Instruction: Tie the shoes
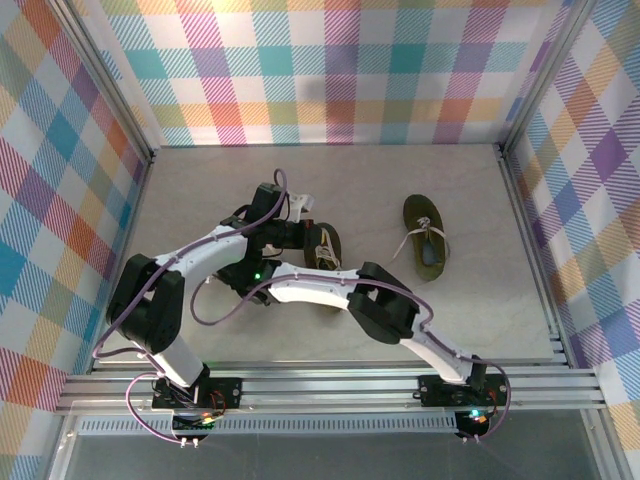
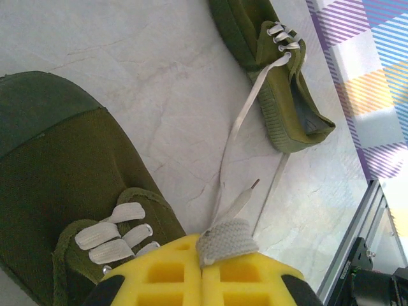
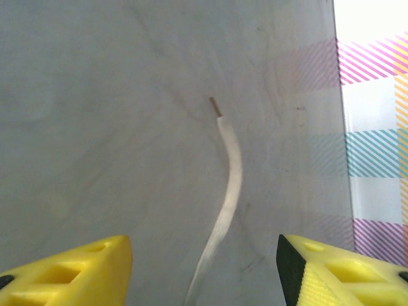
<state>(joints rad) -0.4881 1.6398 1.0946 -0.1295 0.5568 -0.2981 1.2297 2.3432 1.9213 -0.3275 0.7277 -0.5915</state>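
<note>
Top view: pale counter (image 1: 480,300), plaid walls; second shoe (image 1: 425,235) right of the near shoe (image 1: 325,250).
Left wrist: left tool (image 2: 203,252) clenched on a lace (image 2: 226,236) beside the near shoe.
Right wrist: right tool (image 3: 203,252) released, lace end (image 3: 231,166) between its jaws.
Risk: we judge that ungripped end may slip away.

Arms folded close together, left tool (image 2: 203,264) pinched shut on a lace (image 2: 224,236), right tool (image 3: 203,250) spread wide

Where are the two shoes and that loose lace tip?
Near shoe (image 2: 57,191): left wrist view, on its toe canvas.
Far shoe (image 1: 424,238): top view, on its laced middle.
Lace tip (image 3: 215,106): right wrist view, on its brown end.
</note>
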